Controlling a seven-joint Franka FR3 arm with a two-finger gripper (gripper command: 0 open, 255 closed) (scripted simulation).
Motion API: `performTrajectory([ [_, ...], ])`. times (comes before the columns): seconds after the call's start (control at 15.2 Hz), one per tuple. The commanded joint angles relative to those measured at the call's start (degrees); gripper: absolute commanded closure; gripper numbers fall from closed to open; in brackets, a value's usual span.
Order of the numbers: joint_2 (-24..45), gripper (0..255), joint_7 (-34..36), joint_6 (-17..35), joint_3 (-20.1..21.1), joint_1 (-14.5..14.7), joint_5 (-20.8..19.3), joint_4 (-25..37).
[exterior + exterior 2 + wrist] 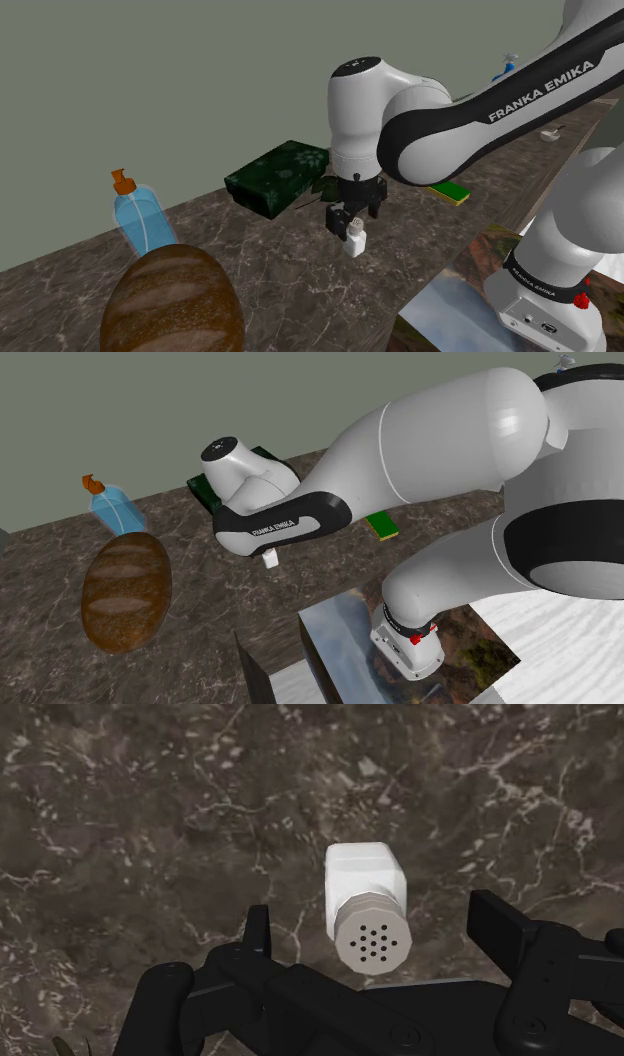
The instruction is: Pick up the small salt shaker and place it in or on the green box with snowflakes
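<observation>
Jaws: released, spread wide.
Salt shaker (pixel 367 909): white, between the jaws, clear of both, perforated cap facing them.
Tabletop (pixel 150 804): dark marbled, beneath the jaws.
Green box (pixel 275 178): near, beyond the jaws.

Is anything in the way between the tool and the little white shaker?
Nothing visible. The tool is right at the shaker, which stands between its open fingers; neither touches it.
</observation>
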Motion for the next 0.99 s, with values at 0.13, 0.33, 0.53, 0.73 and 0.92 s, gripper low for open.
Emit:
performTrajectory([
  [0.13,0.0,255,0.0,0.0,0.0,0.0,0.0,0.0],
  [0.33,0.0,255,0.0,0.0,0.0,0.0,0.0,0.0],
  [0.53,0.0,255,0.0,0.0,0.0,0.0,0.0,0.0],
  [0.73,0.0,255,0.0,0.0,0.0,0.0,0.0,0.0],
  [0.92,-1.6,255,-0.7,-2.7,-0.8,0.3,0.4,1.2],
])
